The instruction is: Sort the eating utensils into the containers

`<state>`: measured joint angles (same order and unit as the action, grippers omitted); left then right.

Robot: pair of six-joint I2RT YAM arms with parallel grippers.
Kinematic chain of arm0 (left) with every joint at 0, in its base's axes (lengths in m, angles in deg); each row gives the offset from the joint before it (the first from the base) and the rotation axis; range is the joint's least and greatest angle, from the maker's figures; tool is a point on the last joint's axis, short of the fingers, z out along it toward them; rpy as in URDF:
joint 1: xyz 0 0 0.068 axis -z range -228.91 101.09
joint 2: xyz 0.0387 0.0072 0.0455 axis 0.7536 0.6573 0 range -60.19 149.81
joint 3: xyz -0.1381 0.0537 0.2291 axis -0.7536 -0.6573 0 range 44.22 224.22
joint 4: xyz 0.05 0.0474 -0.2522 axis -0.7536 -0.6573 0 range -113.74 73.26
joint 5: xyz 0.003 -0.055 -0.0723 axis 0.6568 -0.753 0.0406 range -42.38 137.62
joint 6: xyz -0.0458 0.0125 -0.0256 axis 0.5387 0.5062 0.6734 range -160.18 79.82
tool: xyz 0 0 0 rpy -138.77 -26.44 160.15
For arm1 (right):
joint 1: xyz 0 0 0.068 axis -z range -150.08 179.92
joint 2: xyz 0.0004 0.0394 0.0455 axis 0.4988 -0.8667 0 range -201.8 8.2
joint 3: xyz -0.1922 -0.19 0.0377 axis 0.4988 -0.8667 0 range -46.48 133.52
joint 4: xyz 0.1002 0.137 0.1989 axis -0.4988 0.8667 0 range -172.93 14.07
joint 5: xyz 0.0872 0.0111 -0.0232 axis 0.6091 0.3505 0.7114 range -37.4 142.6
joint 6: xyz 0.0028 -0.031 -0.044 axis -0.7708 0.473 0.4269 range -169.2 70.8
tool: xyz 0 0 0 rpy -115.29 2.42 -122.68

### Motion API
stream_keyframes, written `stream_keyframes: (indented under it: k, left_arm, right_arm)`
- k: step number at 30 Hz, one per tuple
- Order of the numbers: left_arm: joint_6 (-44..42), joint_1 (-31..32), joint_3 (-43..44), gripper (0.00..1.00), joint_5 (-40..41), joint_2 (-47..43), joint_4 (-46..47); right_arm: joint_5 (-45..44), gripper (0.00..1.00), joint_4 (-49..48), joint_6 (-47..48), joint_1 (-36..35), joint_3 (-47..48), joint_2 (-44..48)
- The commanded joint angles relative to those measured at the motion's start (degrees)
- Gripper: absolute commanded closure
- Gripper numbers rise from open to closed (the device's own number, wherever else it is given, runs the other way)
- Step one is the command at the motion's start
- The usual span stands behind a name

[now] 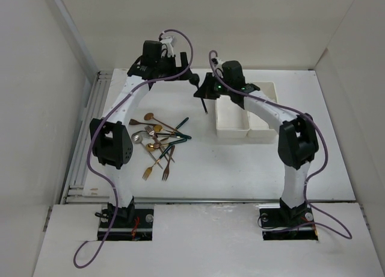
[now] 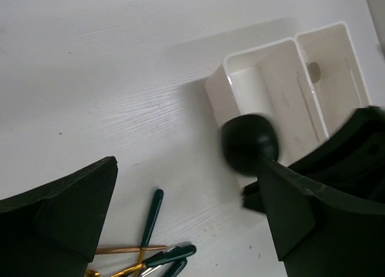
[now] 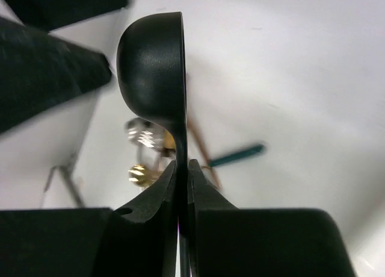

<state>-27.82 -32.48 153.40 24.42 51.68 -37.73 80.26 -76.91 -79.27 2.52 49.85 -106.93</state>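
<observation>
Right gripper (image 3: 182, 168) is clamped tight on a black spoon (image 3: 153, 60). It's pinched at the neck with the bowl sticking up past the fingertips, held in the air just left of the white bins (image 1: 231, 131). From overhead you can make it out, since the spoon's round black bowl shows between the two grippers and its handle sticks out below the right one's fingers. The right wrist cam makes the grip obvious, but everything behind the spoon there is mush: a shiny blob, a gold blob and one green handle.

Left gripper (image 2: 187, 165) has its jaws wide apart with nothing between them. That only shows on its own cam; from the top I can't tell. The same cam catches the spoon bowl out of focus in front of the near bin, and cuts the pile of forks and spoons (image 1: 159, 141) down to a few green handles. Overhead shows the whole pile on the table (image 1: 240, 168), well apart from the bins.
</observation>
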Motion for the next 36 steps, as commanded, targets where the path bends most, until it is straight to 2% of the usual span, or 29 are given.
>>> stream_keyframes:
  k: [1,2,3,4,5,7,10,11,15,17,20,21,24,25,28,33,35,36]
  left_arm:
    - [-1.1,-1.7,-0.2,0.00,5.2,-4.3,-1.1]
    - [-1.6,-2.6,-0.2,0.00,9.9,-4.9,-1.7]
    - [-2.7,-2.6,-0.2,0.00,12.7,-5.5,-2.3]
    - [-3.6,-3.4,-1.2,0.00,15.5,-5.5,-2.8]
    - [-4.5,-4.0,-2.9,0.00,20.6,-7.0,-3.4]
    - [-6.5,-4.0,-5.4,0.00,25.0,-8.3,-3.4]
    - [-7.8,-5.5,-13.3,0.00,30.2,-11.4,-4.3]
    - [-7.8,-5.5,-13.3,0.00,30.2,-12.3,-4.3]
    - [-6.7,-9.3,-24.3,0.00,26.7,-18.1,-3.8]
    - [-5.9,-11.5,-26.8,0.00,25.8,-19.7,-3.8]
    - [-5.9,-12.7,-31.1,0.00,25.0,-22.7,-3.8]
    - [-5.9,-12.7,-32.5,0.00,25.0,-23.7,-4.5]
    - [-5.2,-12.7,-34.2,0.00,25.7,-25.2,-5.0]
    - [-4.5,-13.3,-34.2,0.00,25.7,-25.2,-5.0]
    - [-1.4,-16.1,-34.7,0.00,24.1,-26.7,-5.0]
    - [3.5,-23.1,-40.9,0.00,9.8,-29.8,-4.3]
    - [4.9,-23.1,-44.0,0.00,8.3,-30.7,-4.3]
    - [5.7,-23.1,-46.6,0.04,8.8,-30.7,-4.3]
  right_arm:
    - [-13.6,1.00,4.5,5.3,4.7,-1.4,11.3]
    - [-24.1,1.00,7.9,7.7,5.2,-1.4,12.6]
    - [-30.2,1.00,14.1,10.3,5.8,-1.4,13.7]
    - [-36.6,1.00,16.7,14.1,5.8,-2.0,15.1]
    - [-46.8,1.00,18.9,15.5,5.8,-2.6,15.1]
    - [-51.3,1.00,24.3,18.3,7.4,-4.7,15.6]
    - [-54.4,1.00,26.1,18.8,10.3,-8.8,15.6]
    - [-55.3,1.00,26.1,18.8,10.9,-9.7,15.6]
    - [-56.7,1.00,24.7,19.4,12.9,-11.0,14.3]
    - [-54.2,0.98,24.0,19.4,14.0,-11.0,13.5]
    - [-54.2,0.90,24.0,20.0,14.7,-9.6,10.7]
    - [-54.7,0.80,25.3,19.3,15.3,-8.9,9.6]
    - [-54.1,0.65,25.9,18.6,15.8,-8.9,9.6]
    - [-54.1,0.55,25.9,18.6,15.8,-9.4,10.4]
    - [-53.5,0.40,25.4,18.6,15.8,-10.1,13.5]
    - [-52.4,0.34,27.4,18.6,14.2,-7.0,17.8]
    - [-52.4,0.34,29.5,17.9,13.0,-5.8,19.6]
    - [-52.4,0.34,30.1,17.2,12.2,-5.8,20.3]
